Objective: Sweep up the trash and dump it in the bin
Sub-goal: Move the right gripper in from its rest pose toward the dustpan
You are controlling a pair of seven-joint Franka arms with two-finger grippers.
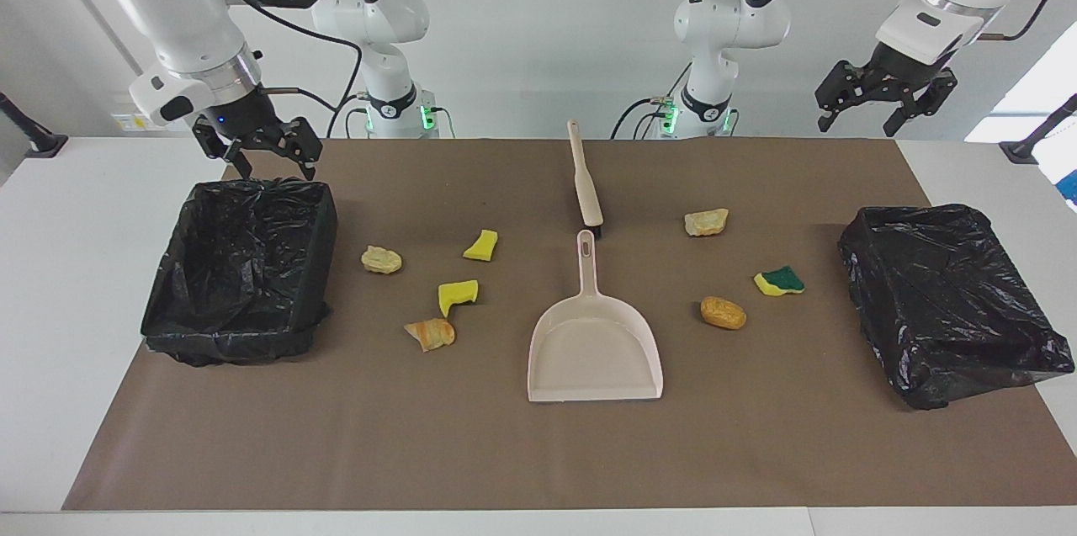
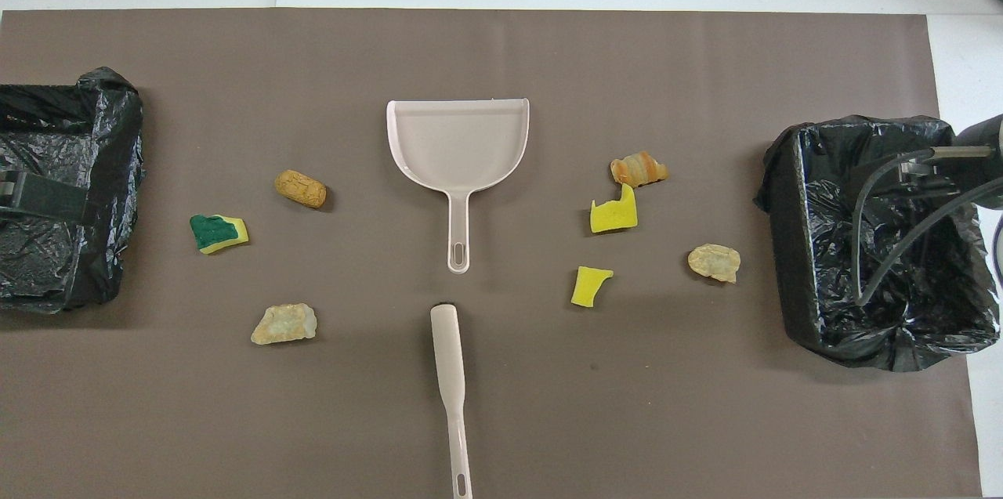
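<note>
On the brown mat (image 1: 538, 452) covering the desk (image 1: 50, 309), the beige dustpan (image 1: 595, 351) lies at the centre, its handle pointing to 12 o'clock in the facing view, toward the robots. The beige brush (image 1: 585, 178) lies just nearer the robots, in line with it.

The trash is scattered in two groups. Toward the right arm's end lie two yellow sponge pieces (image 1: 480, 245) (image 1: 457, 294), a pale lump (image 1: 381, 259) and an orange-streaked lump (image 1: 431, 333). Toward the left arm's end lie a pale lump (image 1: 706, 221), a brown lump (image 1: 723, 312) and the green-topped sponge (image 1: 779, 280).

A black-lined bin (image 1: 240, 267) sits at each end (image 1: 951, 300).

The right pincer (image 1: 259, 151) hangs released high over the middle of the bin at its end. The left pincer (image 1: 883, 98) hangs released, high over its end of the desk.
</note>
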